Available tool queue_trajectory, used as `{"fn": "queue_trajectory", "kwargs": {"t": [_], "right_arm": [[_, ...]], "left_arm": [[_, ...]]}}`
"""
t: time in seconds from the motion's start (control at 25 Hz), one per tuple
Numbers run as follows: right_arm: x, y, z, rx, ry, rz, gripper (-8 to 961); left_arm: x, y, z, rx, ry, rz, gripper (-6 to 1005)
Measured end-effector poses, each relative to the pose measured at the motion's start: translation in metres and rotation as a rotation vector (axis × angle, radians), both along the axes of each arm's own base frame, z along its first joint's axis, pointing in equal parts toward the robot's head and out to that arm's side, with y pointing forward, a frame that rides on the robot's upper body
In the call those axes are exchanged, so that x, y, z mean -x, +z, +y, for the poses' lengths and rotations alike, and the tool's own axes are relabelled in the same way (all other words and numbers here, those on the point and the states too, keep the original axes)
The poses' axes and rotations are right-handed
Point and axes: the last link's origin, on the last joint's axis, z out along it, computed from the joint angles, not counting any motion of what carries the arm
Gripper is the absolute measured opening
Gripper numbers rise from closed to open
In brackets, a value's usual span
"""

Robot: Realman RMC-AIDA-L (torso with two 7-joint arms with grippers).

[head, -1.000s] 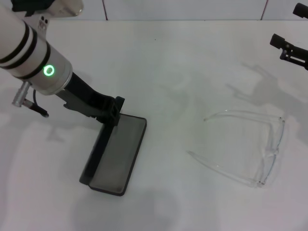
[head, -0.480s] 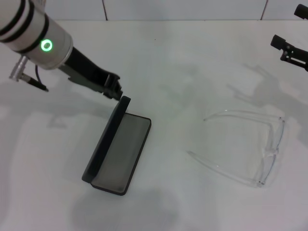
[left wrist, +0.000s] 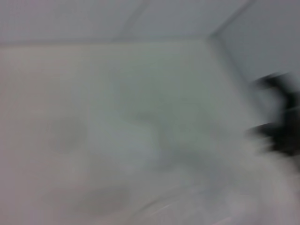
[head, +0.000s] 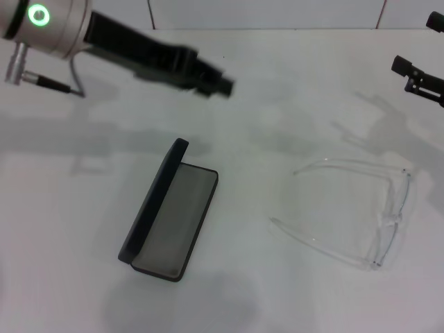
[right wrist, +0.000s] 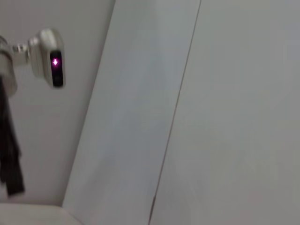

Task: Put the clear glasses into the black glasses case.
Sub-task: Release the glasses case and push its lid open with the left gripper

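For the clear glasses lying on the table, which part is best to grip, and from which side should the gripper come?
Probably the front bar of the clear glasses, gripped from above. The glasses lie flat and unfolded, arms spread toward the black glasses case. The front is the thickest part, and the right gripper is nearest.

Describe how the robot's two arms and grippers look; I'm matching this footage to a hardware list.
The left arm has a silvery-white cylindrical segment with a glowing green ring light, a small metal plug with a thin dark cable, then a black wrist link ending in the black left gripper. Of the right gripper, only two black angular fingers show at the head view's edge.
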Motion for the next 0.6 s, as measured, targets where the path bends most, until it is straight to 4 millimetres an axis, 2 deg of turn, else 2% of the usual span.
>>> {"fn": "queue_trajectory", "kwargs": {"t": [0.16, 0.24, 0.44, 0.6], "right_arm": [[-0.002, -0.002, -0.001, -0.010, -0.008, -0.004, 841], [-0.003, -0.002, -0.003, -0.016, -0.015, 0.005, 841], [-0.004, -0.003, -0.005, -0.021, -0.026, 0.025, 842], [-0.001, -0.005, -0.003, -0.005, -0.032, 0.046, 842]], "left_arm": [[-0.006, 0.014, 0.000, -0.002, -0.131, -0.375, 374], [-0.003, 0.026, 0.001, -0.054, -0.199, -0.569, 374], [0.016, 0.066, -0.015, -0.345, -0.452, -0.987, 374], [0.045, 0.075, -0.035, -0.640, -0.459, -1.205, 370]]}}
